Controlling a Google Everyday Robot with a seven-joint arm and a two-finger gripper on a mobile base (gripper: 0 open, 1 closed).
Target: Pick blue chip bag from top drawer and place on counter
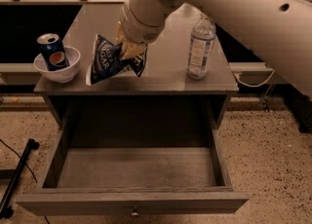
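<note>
The blue chip bag [109, 61] is crinkled dark blue with white lettering. It is tilted below my gripper [127, 50], just above the front left part of the counter [168, 69]. My gripper is opening at the bag's upper right edge, and the white arm reaches in from the upper right. The top drawer [131, 169] is pulled fully open below the counter, and its inside is empty. A small round knob [134, 213] sits on its front panel.
A white bowl [57, 68] holding a blue Pepsi can [51, 52] stands at the counter's left edge. A clear water bottle [200, 49] stands at the right. A black cable and bar [17, 181] lie on the speckled floor at the left.
</note>
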